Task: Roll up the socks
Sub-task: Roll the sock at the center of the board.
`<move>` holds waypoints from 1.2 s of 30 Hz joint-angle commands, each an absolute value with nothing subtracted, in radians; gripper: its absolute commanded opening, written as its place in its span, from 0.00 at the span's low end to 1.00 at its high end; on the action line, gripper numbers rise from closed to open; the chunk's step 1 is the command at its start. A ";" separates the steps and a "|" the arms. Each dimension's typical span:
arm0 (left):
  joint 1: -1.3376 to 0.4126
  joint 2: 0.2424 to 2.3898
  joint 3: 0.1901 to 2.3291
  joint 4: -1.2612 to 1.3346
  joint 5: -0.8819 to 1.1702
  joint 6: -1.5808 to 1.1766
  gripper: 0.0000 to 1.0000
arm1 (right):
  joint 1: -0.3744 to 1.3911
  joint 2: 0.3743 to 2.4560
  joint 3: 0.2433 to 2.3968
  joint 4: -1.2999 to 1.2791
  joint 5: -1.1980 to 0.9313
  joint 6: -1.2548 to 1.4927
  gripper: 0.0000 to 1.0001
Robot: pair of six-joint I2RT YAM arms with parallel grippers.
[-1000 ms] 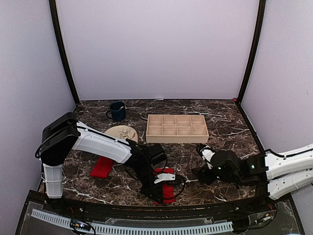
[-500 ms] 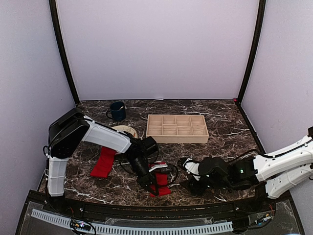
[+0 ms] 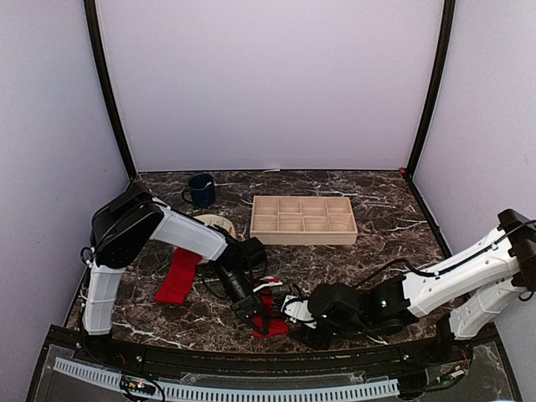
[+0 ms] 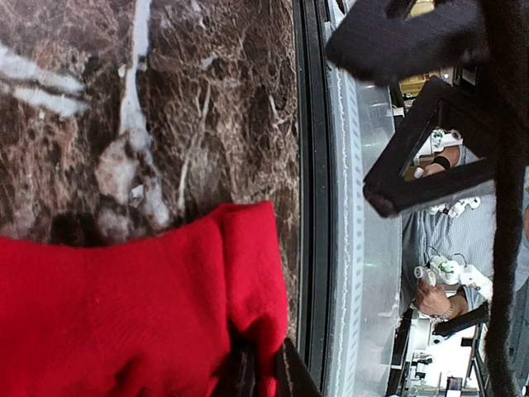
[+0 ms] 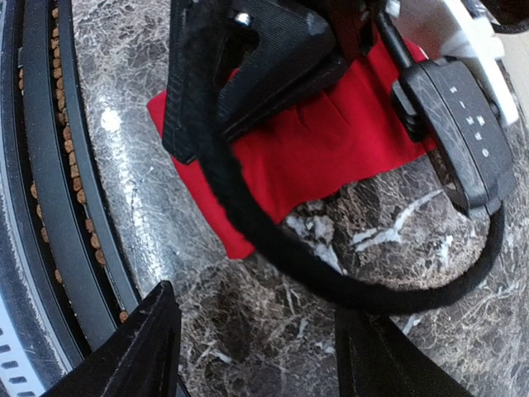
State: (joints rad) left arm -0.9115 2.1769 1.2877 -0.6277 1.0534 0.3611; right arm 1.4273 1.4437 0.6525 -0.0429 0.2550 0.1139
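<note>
The left gripper (image 3: 254, 310) is pinching the near red sock (image 3: 275, 327), jaws nearly closed. The right gripper (image 3: 295, 311), at the sock's three o'clock, is gaping wide and holding nothing.

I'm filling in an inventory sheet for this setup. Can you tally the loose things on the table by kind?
red sock: 2
blue mug: 1
round plate: 1
wooden divided tray: 1
Total: 5
</note>
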 commanded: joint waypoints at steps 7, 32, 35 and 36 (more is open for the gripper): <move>-0.907 2.213 1.285 -0.686 0.989 0.401 0.12 | 1.436 1.584 0.769 0.000 0.179 -0.007 0.53; -0.896 2.243 1.294 -0.695 0.999 0.411 0.11 | 1.371 1.721 0.824 -0.021 0.084 -0.093 0.12; -0.893 2.242 1.296 -0.699 0.993 0.412 0.12 | 1.353 1.733 0.832 -0.031 0.058 -0.094 0.07; -0.892 2.241 1.297 -0.700 0.991 0.411 0.12 | 1.347 1.735 0.833 -0.033 0.048 -0.092 0.07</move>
